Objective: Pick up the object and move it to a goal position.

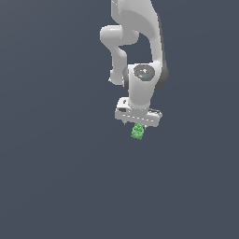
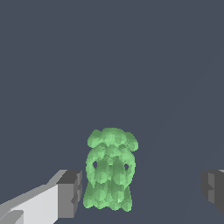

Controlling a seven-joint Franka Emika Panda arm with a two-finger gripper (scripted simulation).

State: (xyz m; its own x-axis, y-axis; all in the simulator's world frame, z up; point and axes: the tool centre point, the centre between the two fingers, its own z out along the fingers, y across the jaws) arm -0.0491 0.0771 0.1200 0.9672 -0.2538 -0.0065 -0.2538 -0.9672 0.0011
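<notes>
- A tiny, bumpy green object (image 2: pixel 110 169) sits between 2 wide-spread fingers (image 2: pixel 70 193), not gripped.
- It looks light and rigid; squeezing its 2 flatter sides seems safest.

A plain, uniform dark blue-grey surface (image 1: pixel 56 177) fills both views, with no visible edges or corners. The only item seen against it is the small bumpy green object (image 1: pixel 137 131); whether it touches the surface cannot be told.
</notes>
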